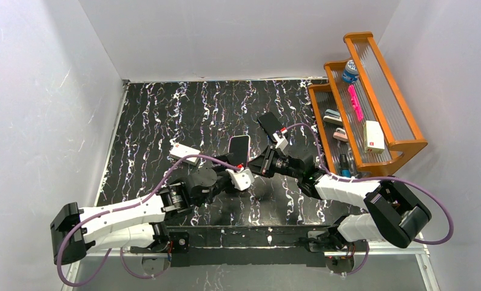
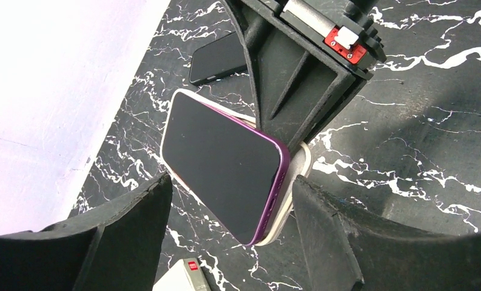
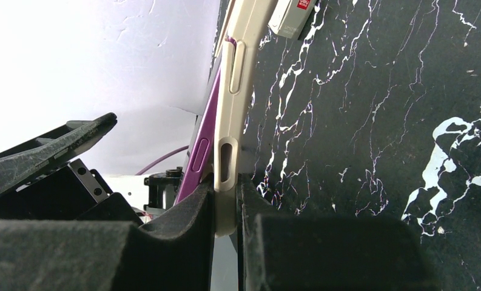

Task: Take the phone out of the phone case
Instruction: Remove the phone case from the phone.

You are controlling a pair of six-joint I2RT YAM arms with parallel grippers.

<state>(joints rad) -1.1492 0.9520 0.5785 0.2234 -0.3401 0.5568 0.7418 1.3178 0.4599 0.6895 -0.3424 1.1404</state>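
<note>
**A:** How far along is this one?

**B:** Roughly halfway, I'd say. The purple phone [image 2: 225, 160] has peeled away from the cream phone case [image 3: 232, 121] down one side, but the far end still looks tucked in. The pair is held up off the black marbled table [image 1: 165, 109], mid-scene between the two arms.

**A:** Who's got hold of it?

**B:** The right gripper [image 3: 225, 224] is clamped tight on the case's edge. The left gripper [image 2: 230, 185] is spread wide with a finger either side of the phone, gripping nothing. What's left is to grab the phone itself and pull it clear.

**A:** Materials?

**B:** The case looks soft, matte and rubbery, with rounded corners and button cut-outs. The phone is a rigid slab with a glossy dark screen and a shiny purple rim, so I'd guess it's slippery.
</note>
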